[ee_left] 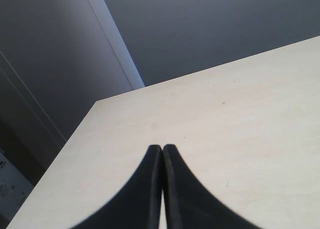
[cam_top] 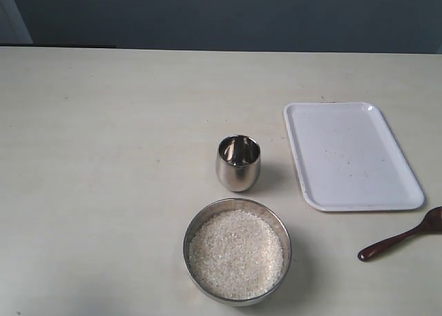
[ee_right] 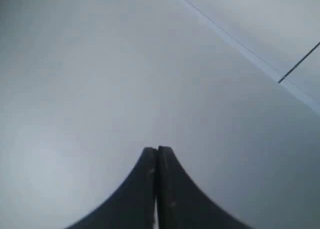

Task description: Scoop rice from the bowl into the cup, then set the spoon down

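Note:
The wide steel bowl [cam_top: 237,208] stands near the table's front edge, filled with white rice [cam_top: 236,254]. Just behind it stands the small steel cup [cam_top: 238,163]; I cannot tell whether anything is in it. The dark red-brown wooden spoon [cam_top: 400,243] lies flat at the right edge, its head partly cut off by the frame. Neither arm shows in the exterior view. My left gripper [ee_left: 162,148] is shut, empty, over bare tabletop. My right gripper [ee_right: 157,149] is shut, empty, facing a grey wall.
A white rectangular tray [cam_top: 351,155] lies to the right of the cup, behind the spoon. The pale table [cam_top: 103,157] stretches to the left, and its far corner [ee_left: 97,103] shows in the left wrist view against a dark wall.

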{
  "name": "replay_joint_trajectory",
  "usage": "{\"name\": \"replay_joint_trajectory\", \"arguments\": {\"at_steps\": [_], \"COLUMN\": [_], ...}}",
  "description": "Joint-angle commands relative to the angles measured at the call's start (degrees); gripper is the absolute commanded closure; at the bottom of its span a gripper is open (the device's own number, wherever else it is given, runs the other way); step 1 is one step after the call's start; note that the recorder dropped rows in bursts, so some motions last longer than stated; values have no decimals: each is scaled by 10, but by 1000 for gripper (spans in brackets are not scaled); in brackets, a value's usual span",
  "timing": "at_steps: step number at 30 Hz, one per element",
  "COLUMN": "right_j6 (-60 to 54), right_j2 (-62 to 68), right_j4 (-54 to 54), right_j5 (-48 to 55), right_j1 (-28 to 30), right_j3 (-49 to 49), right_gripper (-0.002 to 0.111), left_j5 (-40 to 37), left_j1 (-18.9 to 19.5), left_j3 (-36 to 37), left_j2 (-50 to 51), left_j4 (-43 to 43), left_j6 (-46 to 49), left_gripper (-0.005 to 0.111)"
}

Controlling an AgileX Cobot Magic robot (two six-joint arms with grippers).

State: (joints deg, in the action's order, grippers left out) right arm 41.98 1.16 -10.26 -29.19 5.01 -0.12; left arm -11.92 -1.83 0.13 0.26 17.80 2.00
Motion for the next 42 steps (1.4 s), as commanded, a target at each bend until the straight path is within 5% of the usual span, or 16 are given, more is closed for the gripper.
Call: {"name": "replay_joint_trajectory", "arguments": {"at_steps": [1,5,7,11,16,21,37,42], "right_j6": [64,31,-70,-163,-313,-370,-299,-106], "right_j2": [-3,-3,10,235,525,670,745,709], "right_j4": [-14,44,145,318,243,87,-38,-48], "right_j5": [-76,-11,202,578,988,992,925,819], "right_j1": [2,2,2,3,-7,-25,-40,-76], "right_j3": [1,-2,-104,-508,-871,-916,-680,-590], "right_gripper": [108,108,109,109,109,109,109,109], "left_j5": [1,1,1,1,1,1,1,3], "left_j1": [-4,-4,-4,-4,-4,-4,-5,-6], "left_j3": [-1,-1,-1,-1,-1,-1,-1,-1], "left_j2": [-3,-3,-3,-3,-3,-3,-3,-3], "left_j4": [-2,-2,-2,-2,-2,-2,-2,-2], "left_j6": [-4,-4,-4,-4,-4,-4,-4,-4], "left_gripper": [106,106,106,106,106,106,106,106]}}
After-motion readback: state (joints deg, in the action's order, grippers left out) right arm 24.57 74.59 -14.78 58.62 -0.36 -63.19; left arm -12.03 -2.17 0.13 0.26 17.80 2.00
